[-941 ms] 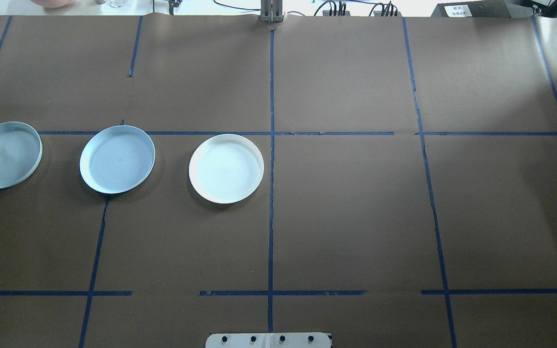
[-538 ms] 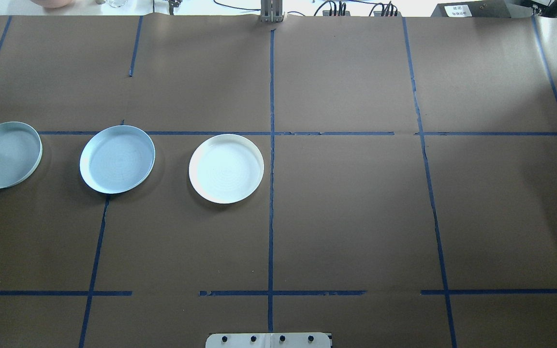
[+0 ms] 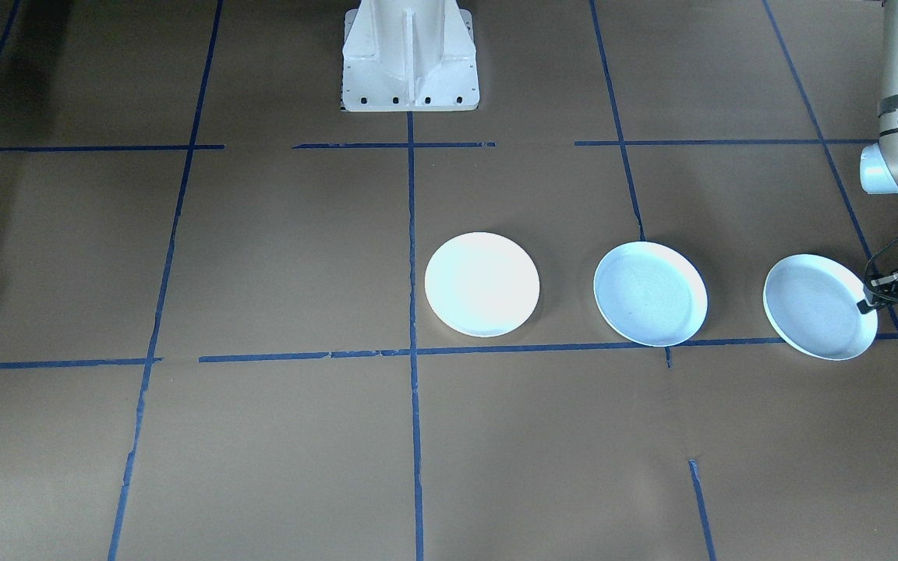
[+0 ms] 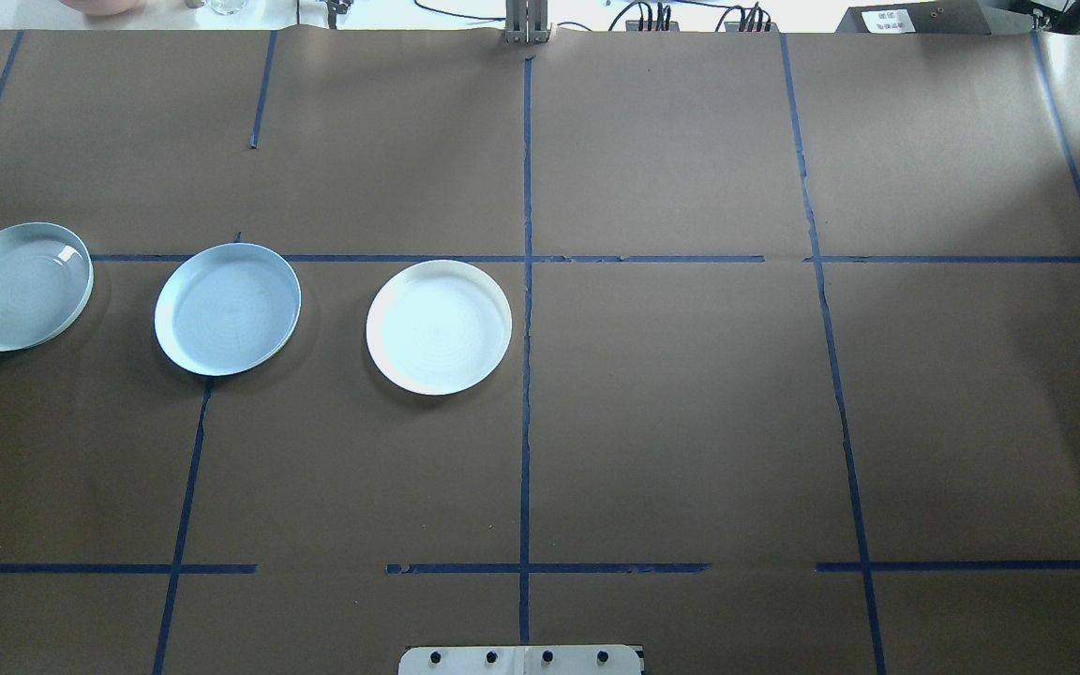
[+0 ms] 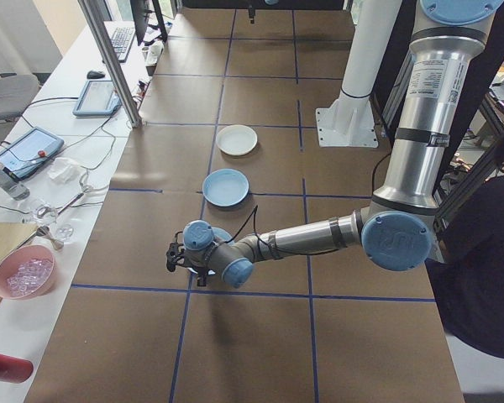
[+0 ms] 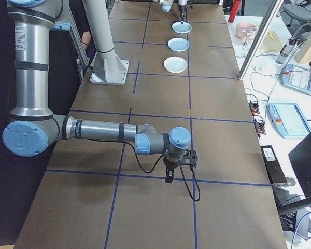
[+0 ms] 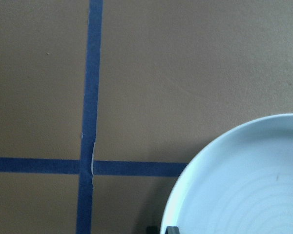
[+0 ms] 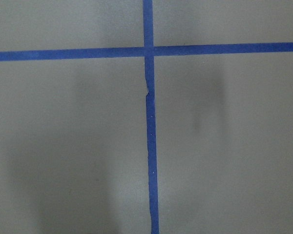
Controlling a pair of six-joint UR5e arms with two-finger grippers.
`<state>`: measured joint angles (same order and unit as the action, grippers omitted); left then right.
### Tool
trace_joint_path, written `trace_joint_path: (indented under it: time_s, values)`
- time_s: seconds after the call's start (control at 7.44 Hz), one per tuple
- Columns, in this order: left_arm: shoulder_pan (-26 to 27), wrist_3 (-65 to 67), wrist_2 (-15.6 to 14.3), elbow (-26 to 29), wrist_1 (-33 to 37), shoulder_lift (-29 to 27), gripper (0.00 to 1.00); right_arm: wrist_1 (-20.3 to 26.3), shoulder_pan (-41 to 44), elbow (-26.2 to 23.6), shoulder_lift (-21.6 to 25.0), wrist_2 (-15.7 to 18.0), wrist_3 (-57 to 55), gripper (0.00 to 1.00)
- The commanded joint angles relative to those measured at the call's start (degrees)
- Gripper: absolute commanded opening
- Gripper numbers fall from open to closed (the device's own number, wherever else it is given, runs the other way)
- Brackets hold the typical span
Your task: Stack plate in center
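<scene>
- The outermost pale blue round plate point(image 4: 19, 286) is gripped at its rim by the left claw point(image 3: 870, 300) and tilted off the brown paper-covered surface point(image 4: 671, 412).
- A second pale blue plate point(image 4: 227, 308) and a white round plate point(image 4: 439, 326) are laid flat beside it, apart.
- The right claw point(image 6: 169, 175) is held over bare surface; its state cannot be told.

You see the big near arm point(image 6: 93, 129) reach out low over the brown table point(image 6: 223, 135). Its right claw point(image 6: 170, 176) points down, close to a blue tape line point(image 6: 145, 176). You cannot tell if it is open. A black cable point(image 6: 189, 187) hangs in a loop beside it. Far away, three plates sit in a row: a white plate point(image 6: 175, 64), a middle blue plate point(image 6: 178, 44) and a far blue plate point(image 6: 181, 27). The small far arm's left claw point(image 6: 182, 21) is right above the far blue plate. A white post point(image 6: 106, 46) stands on the table. Two tablets point(image 6: 287, 119) lie on the side bench.
</scene>
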<state>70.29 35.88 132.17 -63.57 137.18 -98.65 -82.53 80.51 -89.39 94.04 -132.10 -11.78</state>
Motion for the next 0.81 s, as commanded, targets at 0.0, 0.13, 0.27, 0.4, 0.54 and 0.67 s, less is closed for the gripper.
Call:
trace_joint_path:
  time_s: [0.0,0.13,0.27,0.4,0.54,0.67]
  values:
    - [6.31,-4.98,7.08,-1.2,-1.99,0.3,0.0,0.0,0.0,-0.09,0.0,0.0,0.0,1.0]
    - [9.22,-8.33,9.83,-1.99,-6.53,-0.04,0.0,0.0,0.0,-0.09,0.0,0.0,0.0,1.0]
    - [11.51,-11.06,11.17,-4.87,-12.14,-0.22,0.0,0.0,0.0,-0.09,0.0,0.0,0.0,1.0]
    - [13.71,-12.14,11.7,-8.03,-18.38,-0.66,0.0,0.0,0.0,-0.09,0.0,0.0,0.0,1.0]
    - [14.25,-12.06,11.88,-10.15,-22.53,-3.36,0.0,0.0,0.0,0.0,0.0,0.0,0.0,1.0]
    - [14.34,-10.06,13.62,-11.47,-25.44,-5.3,0.0,0.0,0.0,0.0,0.0,0.0,0.0,1.0]
